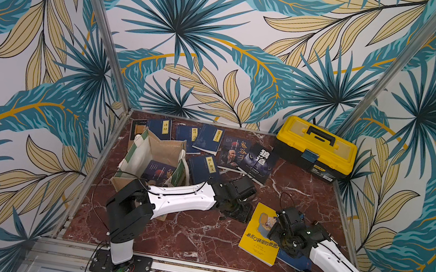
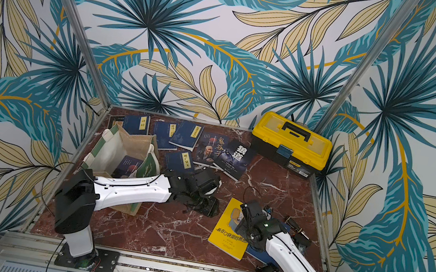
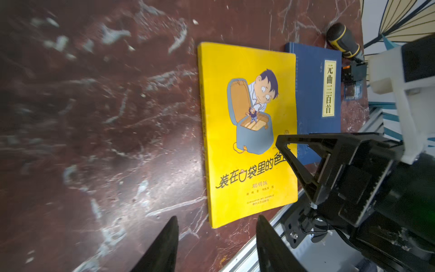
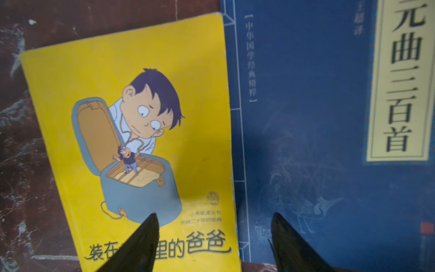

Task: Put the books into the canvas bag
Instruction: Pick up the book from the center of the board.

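Navy book partly hidden under yellow book, label in plain view

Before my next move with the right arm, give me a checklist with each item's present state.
1. The right claw open, empty: ok.
2. It sits over one book only: not ok; its tips straddle the yellow book and blue book.
3. Nothing lying on the yellow book: ok; its edge overlaps the blue book.
4. The left claw open, empty: ok.
5. Mouth of the bag open: ok.
6. Way to the bag free: probably not ok; the left arm lies between.
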Controlling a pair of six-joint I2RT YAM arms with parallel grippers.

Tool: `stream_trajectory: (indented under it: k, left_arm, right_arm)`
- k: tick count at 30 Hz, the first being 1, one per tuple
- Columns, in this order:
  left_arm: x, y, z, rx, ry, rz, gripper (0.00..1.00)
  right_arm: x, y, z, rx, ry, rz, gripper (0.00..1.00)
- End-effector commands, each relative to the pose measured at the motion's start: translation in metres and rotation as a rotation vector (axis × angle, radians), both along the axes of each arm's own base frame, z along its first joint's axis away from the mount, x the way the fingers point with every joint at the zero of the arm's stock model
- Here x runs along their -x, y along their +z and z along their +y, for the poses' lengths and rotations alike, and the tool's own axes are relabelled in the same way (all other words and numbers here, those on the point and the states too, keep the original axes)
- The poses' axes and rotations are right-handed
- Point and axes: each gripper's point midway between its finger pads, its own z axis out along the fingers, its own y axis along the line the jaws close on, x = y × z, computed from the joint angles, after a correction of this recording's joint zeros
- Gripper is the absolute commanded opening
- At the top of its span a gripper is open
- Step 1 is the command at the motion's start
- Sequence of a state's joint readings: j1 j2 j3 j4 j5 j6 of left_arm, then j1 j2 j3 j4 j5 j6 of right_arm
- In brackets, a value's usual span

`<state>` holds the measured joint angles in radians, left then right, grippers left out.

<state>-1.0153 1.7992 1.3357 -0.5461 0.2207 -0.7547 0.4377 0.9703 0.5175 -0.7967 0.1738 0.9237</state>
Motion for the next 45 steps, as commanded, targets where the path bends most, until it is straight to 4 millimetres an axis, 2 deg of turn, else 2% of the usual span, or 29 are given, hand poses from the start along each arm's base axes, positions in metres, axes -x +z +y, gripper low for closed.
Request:
stream_trajectory:
  k: [1,5,9,16,22,27,39,45]
  left_arm:
    - [0.008,0.002,-0.02,0.129,-0.007,0.06,0.54]
    - [0.01,-0.009,-0.015,0.118,0.009,0.073,0.54]
    - [0.006,-0.014,-0.002,0.109,0.044,0.082,0.55]
    - [-0.012,-0.025,0.041,0.091,0.164,0.1,0.56]
    - [-0.022,-0.032,0.073,0.115,0.293,0.107,0.56]
    - [-0.02,-0.04,0.082,0.167,0.347,0.126,0.56]
    - [-0.015,-0.058,0.068,0.236,0.304,0.178,0.59]
    - [-0.013,-0.077,0.075,0.193,0.338,0.207,0.59]
  right_arm:
    - [-0.002,-0.01,0.009,-0.042,0.013,0.017,0.71]
    - [-0.008,-0.018,0.029,-0.128,0.037,0.041,0.61]
    - [-0.018,-0.021,0.047,-0.186,0.076,0.057,0.57]
    - [-0.052,-0.014,0.072,-0.213,0.177,0.056,0.55]
    - [-0.072,-0.016,0.094,-0.273,0.223,0.051,0.44]
    - [-0.07,-0.026,0.099,-0.294,0.239,0.076,0.41]
    - [-0.054,-0.042,0.092,-0.282,0.247,0.111,0.32]
    - [-0.052,-0.047,0.092,-0.276,0.251,0.13,0.27]
